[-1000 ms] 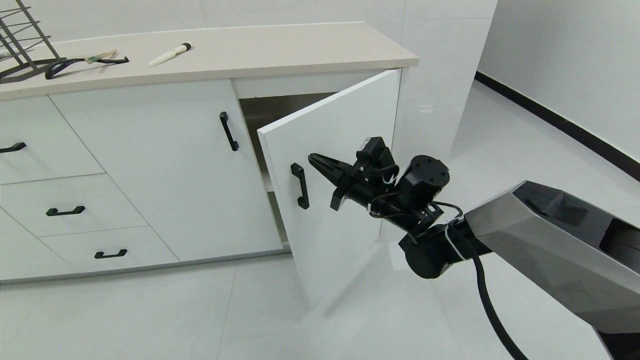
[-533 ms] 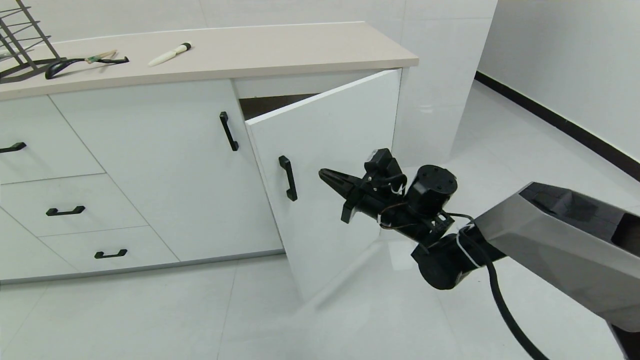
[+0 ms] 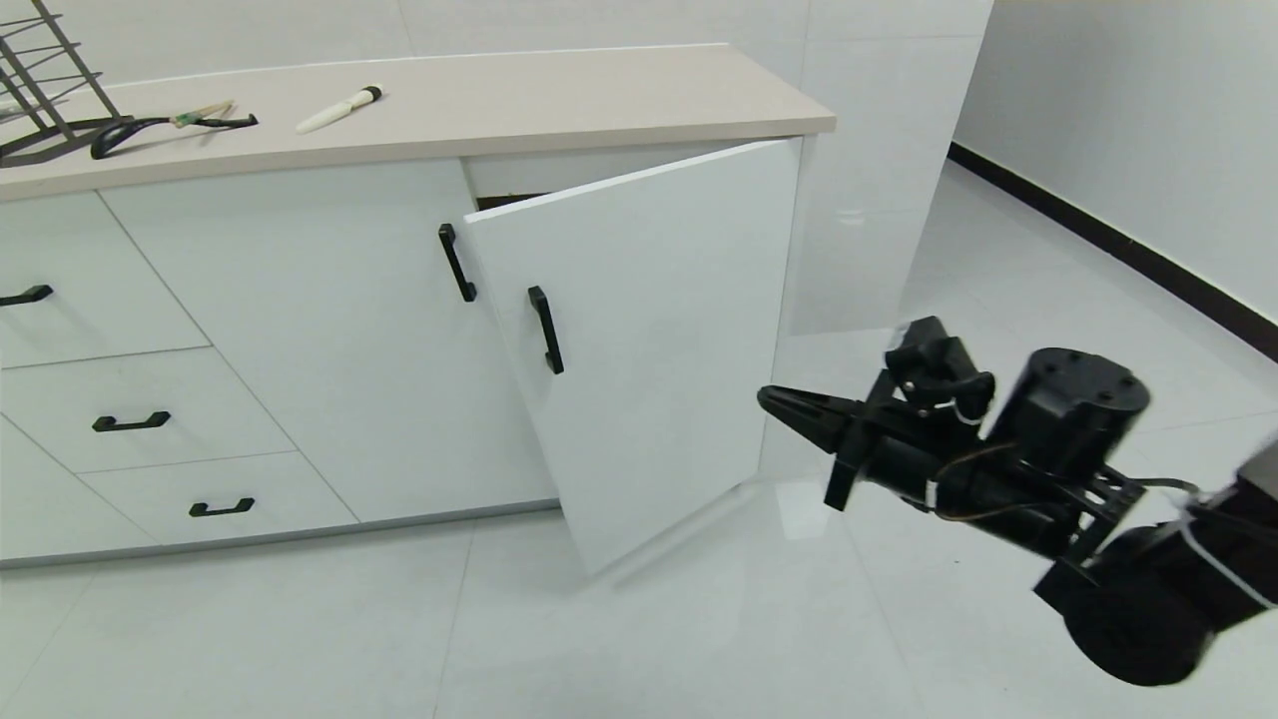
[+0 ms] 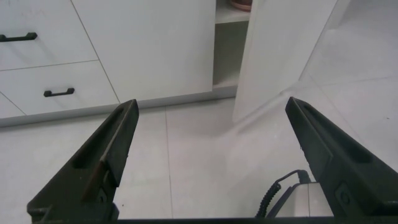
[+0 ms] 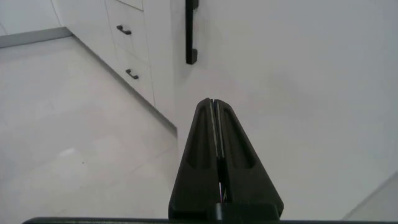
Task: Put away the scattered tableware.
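Note:
On the beige countertop (image 3: 559, 95) lie a white knife (image 3: 339, 108), a black ladle (image 3: 140, 128) and a wooden-handled utensil (image 3: 205, 111), far left of the arm. The white cabinet door (image 3: 649, 330) with its black handle (image 3: 545, 330) stands ajar, leaving a thin dark gap at its top. My right gripper (image 3: 765, 396) is shut and empty, hanging to the right of the door and apart from it; in the right wrist view its tip (image 5: 214, 109) faces the door panel (image 5: 298, 74) below the handle (image 5: 191, 31). My left gripper (image 4: 214, 155) is open and empty above the floor.
A black wire dish rack (image 3: 40, 95) stands at the counter's far left. Drawers with black pulls (image 3: 130, 421) fill the cabinet's left side. In the left wrist view a shelf inside the cabinet (image 4: 231, 15) shows behind the ajar door. White floor tiles (image 3: 699, 619) stretch in front.
The cabinet door has swung most of the way shut. My right arm has drawn back to the right and lower, away from the door's handle.

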Tool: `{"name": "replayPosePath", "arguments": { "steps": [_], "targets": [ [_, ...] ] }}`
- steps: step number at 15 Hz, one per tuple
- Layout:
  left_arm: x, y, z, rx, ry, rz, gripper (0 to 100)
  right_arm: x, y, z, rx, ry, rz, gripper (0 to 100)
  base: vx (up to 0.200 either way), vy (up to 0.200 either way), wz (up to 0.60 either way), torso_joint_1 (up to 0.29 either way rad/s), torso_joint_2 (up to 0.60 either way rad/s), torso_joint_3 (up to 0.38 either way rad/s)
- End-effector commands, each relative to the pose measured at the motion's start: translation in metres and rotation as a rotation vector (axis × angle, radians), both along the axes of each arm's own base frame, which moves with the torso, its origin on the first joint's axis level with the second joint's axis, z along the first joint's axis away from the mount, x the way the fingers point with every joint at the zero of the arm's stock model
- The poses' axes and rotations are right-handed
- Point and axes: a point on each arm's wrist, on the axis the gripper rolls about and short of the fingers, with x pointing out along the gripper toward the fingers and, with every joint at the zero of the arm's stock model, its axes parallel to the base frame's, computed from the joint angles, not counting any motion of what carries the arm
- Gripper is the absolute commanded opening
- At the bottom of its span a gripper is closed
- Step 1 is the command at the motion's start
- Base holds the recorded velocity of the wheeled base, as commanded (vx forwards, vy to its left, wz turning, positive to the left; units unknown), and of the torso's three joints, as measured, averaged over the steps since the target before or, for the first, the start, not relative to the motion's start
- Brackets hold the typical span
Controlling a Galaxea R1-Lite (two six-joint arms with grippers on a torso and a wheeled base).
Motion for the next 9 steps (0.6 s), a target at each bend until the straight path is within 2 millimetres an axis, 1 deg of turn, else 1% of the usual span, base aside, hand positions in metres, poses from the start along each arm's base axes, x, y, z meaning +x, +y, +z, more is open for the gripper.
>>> {"name": "replayPosePath", "arguments": {
  "steps": [1, 2, 3, 4, 5, 6, 7, 8, 9],
  "targets": [
    [0.0, 0.0, 0.0, 0.001, 0.0, 0.0, 100, -0.066, -0.055, 0.028, 0.021, -0.04, -0.057, 0, 0.0, 0.0, 0.0, 0.0, 0.0, 0.0],
    [0.0, 0.0, 0.0, 0.001, 0.0, 0.0, 100, -0.076, -0.067, 0.028, 0.022, -0.041, -0.084, 0, 0.0, 0.0, 0.0, 0.0, 0.0, 0.0],
    [0.0, 0.0, 0.0, 0.001, 0.0, 0.0, 100, -0.102, -0.097, 0.021, 0.009, -0.022, -0.162, 0, 0.0, 0.0, 0.0, 0.0, 0.0, 0.0],
    [0.0, 0.0, 0.0, 0.001, 0.0, 0.0, 100, -0.125, -0.114, 0.013, 0.001, -0.011, -0.209, 0, 0.0, 0.0, 0.0, 0.0, 0.0, 0.0],
    [0.0, 0.0, 0.0, 0.001, 0.0, 0.0, 100, -0.142, -0.122, 0.011, 0.005, -0.025, -0.226, 0, 0.0, 0.0, 0.0, 0.0, 0.0, 0.0],
    [0.0, 0.0, 0.0, 0.003, 0.0, 0.0, 100, -0.163, -0.132, 0.013, 0.023, -0.072, -0.252, 0, 0.0, 0.0, 0.0, 0.0, 0.0, 0.0],
    [0.0, 0.0, 0.0, 0.008, 0.0, 0.0, 100, -0.182, -0.141, 0.021, 0.047, -0.133, -0.292, 0, 0.0, 0.0, 0.0, 0.0, 0.0, 0.0],
    [0.0, 0.0, 0.0, 0.011, 0.0, 0.0, 100, -0.199, -0.148, 0.024, 0.06, -0.168, -0.325, 0, 0.0, 0.0, 0.0, 0.0, 0.0, 0.0],
    [0.0, 0.0, 0.0, 0.011, 0.0, 0.0, 100, -0.214, -0.153, 0.022, 0.06, -0.175, -0.348, 0, 0.0, 0.0, 0.0, 0.0, 0.0, 0.0]
  ]
}}
